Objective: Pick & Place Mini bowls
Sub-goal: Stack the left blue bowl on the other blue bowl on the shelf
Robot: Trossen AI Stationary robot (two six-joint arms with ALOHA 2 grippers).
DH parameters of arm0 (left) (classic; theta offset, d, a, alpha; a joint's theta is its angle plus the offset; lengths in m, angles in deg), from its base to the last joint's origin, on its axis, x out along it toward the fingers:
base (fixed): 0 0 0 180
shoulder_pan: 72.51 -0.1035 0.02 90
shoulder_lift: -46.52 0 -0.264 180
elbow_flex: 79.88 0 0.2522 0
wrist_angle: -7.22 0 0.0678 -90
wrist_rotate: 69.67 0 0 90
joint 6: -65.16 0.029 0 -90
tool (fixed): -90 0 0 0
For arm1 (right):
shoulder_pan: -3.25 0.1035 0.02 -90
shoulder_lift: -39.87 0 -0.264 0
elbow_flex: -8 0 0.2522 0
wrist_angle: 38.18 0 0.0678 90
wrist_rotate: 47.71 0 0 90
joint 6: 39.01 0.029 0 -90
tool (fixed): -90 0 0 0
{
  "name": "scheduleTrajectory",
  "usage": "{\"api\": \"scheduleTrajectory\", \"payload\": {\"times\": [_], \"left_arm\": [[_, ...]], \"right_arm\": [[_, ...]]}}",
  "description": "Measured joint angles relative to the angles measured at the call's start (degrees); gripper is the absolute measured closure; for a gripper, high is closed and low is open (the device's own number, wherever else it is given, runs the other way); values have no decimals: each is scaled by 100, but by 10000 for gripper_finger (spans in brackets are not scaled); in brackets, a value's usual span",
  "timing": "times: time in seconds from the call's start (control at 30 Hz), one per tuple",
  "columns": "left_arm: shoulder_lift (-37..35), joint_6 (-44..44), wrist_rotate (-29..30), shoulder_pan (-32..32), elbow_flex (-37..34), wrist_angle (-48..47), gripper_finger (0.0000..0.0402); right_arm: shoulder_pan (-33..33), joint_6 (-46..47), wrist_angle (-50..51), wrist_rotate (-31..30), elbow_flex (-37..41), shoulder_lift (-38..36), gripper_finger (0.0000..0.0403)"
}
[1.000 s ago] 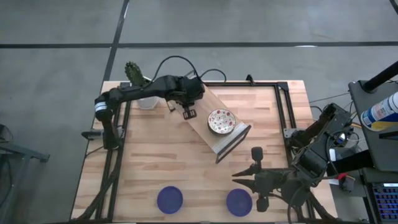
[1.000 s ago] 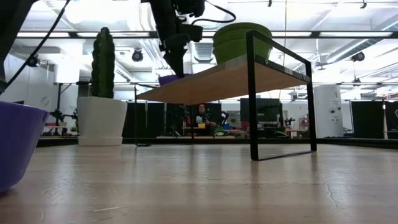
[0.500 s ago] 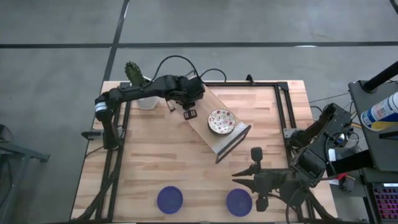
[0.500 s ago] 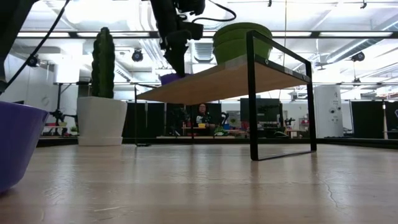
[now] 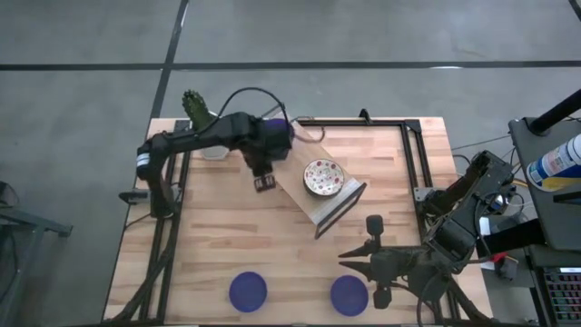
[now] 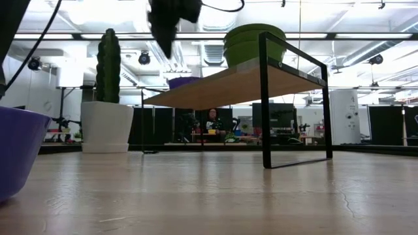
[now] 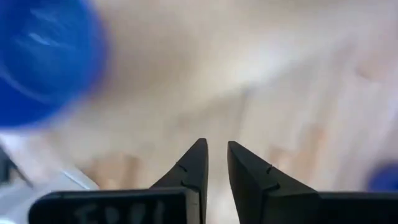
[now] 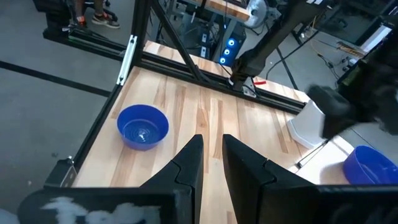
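Observation:
My left gripper (image 5: 265, 183) hangs above the table just left of a slanted wooden shelf (image 5: 340, 207), fingers slightly open and empty (image 7: 216, 155). One blue mini bowl (image 5: 275, 127) sits on the shelf's far left end (image 6: 185, 81), partly hidden by the left arm. A speckled cream bowl (image 5: 323, 177) rests on the shelf top; in the low view it is a stack (image 6: 255, 40). Two blue bowls (image 5: 247, 291) (image 5: 349, 295) stand on the table near its near edge. My right gripper (image 5: 349, 265) waits shut above the near right part of the table (image 8: 212, 149).
A white pot with a cactus (image 5: 201, 123) stands at the table's far left corner (image 6: 108, 104). The shelf's black metal frame (image 6: 264, 98) stands on the table. Bare wood (image 5: 218, 227) lies between the shelf and the near blue bowls. People sit in the room behind.
My left gripper has drawn back from the blue bowl on the shelf's end, rising and moving toward the table's near left. The blue bowl has stayed on the shelf and now shows partly. The right arm has kept still.

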Motion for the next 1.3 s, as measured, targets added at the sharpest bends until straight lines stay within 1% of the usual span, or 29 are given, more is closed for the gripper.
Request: {"api": "scheduleTrajectory", "payload": {"times": [0.1,0.2,0.47,0.63,0.73,0.83,0.97,1.03,1.17,1.3], "left_arm": [[-138,-381,-85,463,-64,-407,346],[-265,-782,-101,1125,-158,-448,346],[-282,-2009,-84,3063,-270,-137,346],[-278,-2722,126,4100,-632,180,346],[-278,-3204,353,4570,-955,629,346],[-267,-3584,414,4905,-1286,846,346],[-267,-3932,646,5116,-1819,1166,346],[-267,-4090,698,5120,-2117,1539,343],[-260,-4136,565,5068,-2657,2522,325],[-262,-4136,491,4930,-2943,2472,313]], "right_arm": [[0,0,14,0,0,1,346],[0,-15,14,0,0,2,346],[0,4,11,0,21,0,346],[3,21,3,17,23,1,346],[2,22,2,92,26,0,346],[2,30,0,94,28,1,346],[2,156,-1,109,60,2,346],[2,167,-2,109,66,1,346],[2,244,-4,110,74,2,346],[2,280,-7,109,74,1,346]]}}
